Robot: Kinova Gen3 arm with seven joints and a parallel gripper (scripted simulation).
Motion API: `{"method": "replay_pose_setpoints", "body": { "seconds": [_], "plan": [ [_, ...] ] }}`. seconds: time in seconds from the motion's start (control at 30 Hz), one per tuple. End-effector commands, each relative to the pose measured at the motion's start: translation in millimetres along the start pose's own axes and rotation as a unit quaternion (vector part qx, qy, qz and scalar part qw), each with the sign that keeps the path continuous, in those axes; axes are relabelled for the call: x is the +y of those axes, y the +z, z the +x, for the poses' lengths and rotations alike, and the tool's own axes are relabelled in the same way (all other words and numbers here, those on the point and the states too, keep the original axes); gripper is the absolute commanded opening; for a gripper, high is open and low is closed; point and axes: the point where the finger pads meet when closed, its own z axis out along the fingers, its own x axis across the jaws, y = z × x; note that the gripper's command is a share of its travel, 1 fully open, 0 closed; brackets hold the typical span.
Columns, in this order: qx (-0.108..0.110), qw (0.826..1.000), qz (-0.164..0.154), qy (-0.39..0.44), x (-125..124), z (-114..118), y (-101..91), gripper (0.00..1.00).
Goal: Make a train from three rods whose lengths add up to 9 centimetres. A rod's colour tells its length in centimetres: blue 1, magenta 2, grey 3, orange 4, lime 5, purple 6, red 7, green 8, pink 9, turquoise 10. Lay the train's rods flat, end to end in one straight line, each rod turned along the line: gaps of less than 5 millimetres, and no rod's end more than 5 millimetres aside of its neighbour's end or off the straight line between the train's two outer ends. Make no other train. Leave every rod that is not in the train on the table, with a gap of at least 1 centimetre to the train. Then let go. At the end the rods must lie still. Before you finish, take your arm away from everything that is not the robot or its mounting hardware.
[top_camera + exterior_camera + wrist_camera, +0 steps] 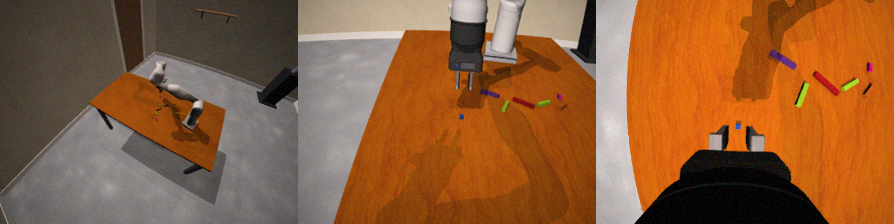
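Left of the scattered rods, a blue rod (pixel 461 117) (pixel 738 126) lies alone on the tabletop (pixel 116 100) (pixel 406 160) (pixel 671 100), the parted claw (pixel 160 91) (pixel 464 88) (pixel 737 133) holding nothing above it, so no train stands and all the joining remains.

Finding all seven rods lying on the table (pixel 116 90) (pixel 418 120) (pixel 671 100), in the wrist view: seeing a lone rod (pixel 160 97) (pixel 461 117) (pixel 738 126) just ahead of the pincer (pixel 161 91) (pixel 464 82) (pixel 737 132); meeting a second rod (pixel 167 106) (pixel 489 94) (pixel 783 59) farther ahead and right; then, rightward from the pincer, passing a third rod (pixel 159 105) (pixel 505 106) (pixel 802 94), a fourth rod (pixel 159 110) (pixel 523 102) (pixel 826 83) and, just beside its near end, perhaps not touching, a fifth rod (pixel 156 114) (pixel 543 103) (pixel 850 84); reaching, farthest right of the pincer, a sixth rod (pixel 156 119) (pixel 559 96) (pixel 869 67) ahead of a seventh rod (pixel 153 118) (pixel 562 106) (pixel 867 89).
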Motion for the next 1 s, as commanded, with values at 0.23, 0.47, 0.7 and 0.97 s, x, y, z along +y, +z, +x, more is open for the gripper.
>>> {"method": "replay_pose_setpoints", "body": {
  "seconds": [0.23,0.47,0.7,0.97],
  "plan": [
    [0.0,1.0,-0.002,0.0,1.2,0.2,-2.1,1.0],
    [0.0,1.0,-0.002,0.0,1.2,0.2,-2.1,1.0],
    [0.0,1.0,-0.002,-0.001,1.2,0.2,-2.1,1.0],
    [0.0,1.0,-0.001,-0.01,0.4,2.5,-1.5,1.0]
  ]
}}
